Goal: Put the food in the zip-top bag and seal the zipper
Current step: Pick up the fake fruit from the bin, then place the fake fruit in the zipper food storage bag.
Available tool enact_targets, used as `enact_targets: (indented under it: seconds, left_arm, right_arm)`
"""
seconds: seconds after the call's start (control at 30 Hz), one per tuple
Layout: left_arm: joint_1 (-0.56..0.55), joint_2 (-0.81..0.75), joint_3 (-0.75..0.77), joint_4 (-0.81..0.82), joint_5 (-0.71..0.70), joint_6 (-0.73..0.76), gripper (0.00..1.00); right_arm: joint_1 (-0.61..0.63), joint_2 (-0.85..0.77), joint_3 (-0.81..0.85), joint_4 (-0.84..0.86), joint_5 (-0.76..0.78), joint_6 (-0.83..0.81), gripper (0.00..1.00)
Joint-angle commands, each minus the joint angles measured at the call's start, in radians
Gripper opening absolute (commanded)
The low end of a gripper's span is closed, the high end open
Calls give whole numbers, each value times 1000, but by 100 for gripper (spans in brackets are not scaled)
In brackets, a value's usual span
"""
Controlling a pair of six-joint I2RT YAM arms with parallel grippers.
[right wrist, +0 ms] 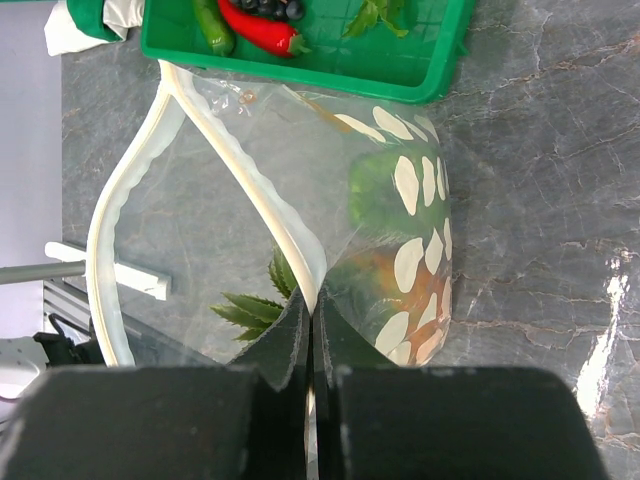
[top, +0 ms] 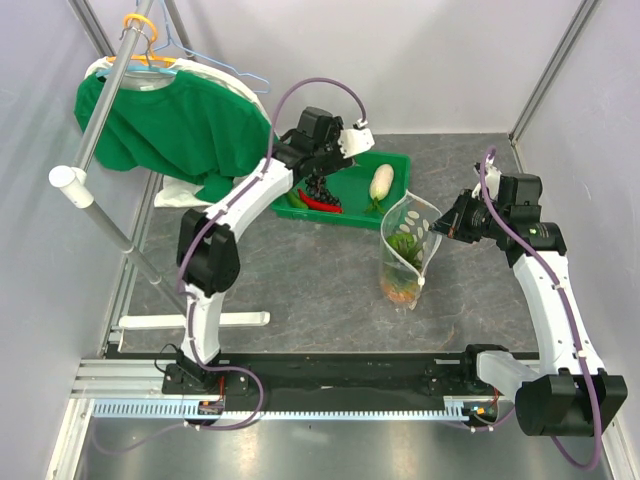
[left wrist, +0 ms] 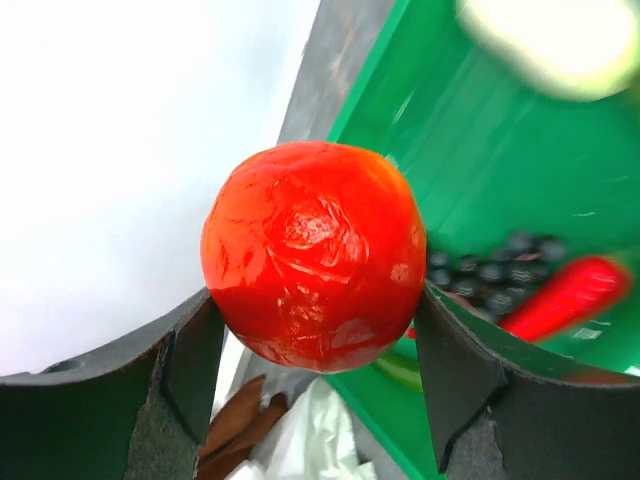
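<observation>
Grey marbled counter (top: 300, 290) lay under your arms. From above, your left end effector (left wrist: 315, 300) hid its load, and the white vegetable (left wrist: 545, 40) blurred at the wrist. That end effector gripped the red tomato (left wrist: 312, 250), jaws wide, over the green tray (left wrist: 470, 170). Your right end effector (right wrist: 310, 335) was pinched tight on the zipper (right wrist: 255, 195) of the zip-top bag (right wrist: 400, 150) — standing open beside the tray, pineapple (right wrist: 385, 280) inside.

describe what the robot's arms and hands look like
Both arms, left arm and right arm, have white links joined by bulky black joints, each trailed by a purple cable. The left hand and right hand have matte black, wedge-shaped fingers.
</observation>
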Motion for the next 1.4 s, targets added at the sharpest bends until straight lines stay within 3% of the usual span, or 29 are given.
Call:
enact_targets:
  seconds: [0.0,0.07,0.17,0.33,0.53,0.7,0.9,1.0,1.2,1.37]
  left_arm:
    - [-4,-210,-32,-70,262,-107,46]
    - [-24,-326,-64,-102,450,-195,46]
    - [-97,-449,-124,-127,579,-296,47]
    - [-246,-502,-164,-145,611,-430,48]
    - [-335,-416,-121,-147,537,-502,48]
    - [-390,-332,-86,-202,470,-468,48]
    - [-401,-235,14,-242,330,-494,49]
    - [-401,-185,77,-290,269,-493,53]
    - [-400,-142,134,-317,183,-503,78]
    - [-401,-139,163,-318,175,-497,85]
  right_arm:
    - [1,-12,-5,35,-3,4,0]
    - [1,-12,-4,38,-10,12,0]
    - [1,-12,-2,43,-22,20,0]
    - [1,-16,-2,50,-36,30,0]
    - [1,-22,5,54,-45,37,0]
    - [1,-26,15,52,-45,37,0]
    - [1,-26,19,52,-42,38,0]
    - [1,-23,19,50,-33,38,0]
    - [1,-19,19,49,-25,38,0]
    - [1,-18,16,50,-22,41,0]
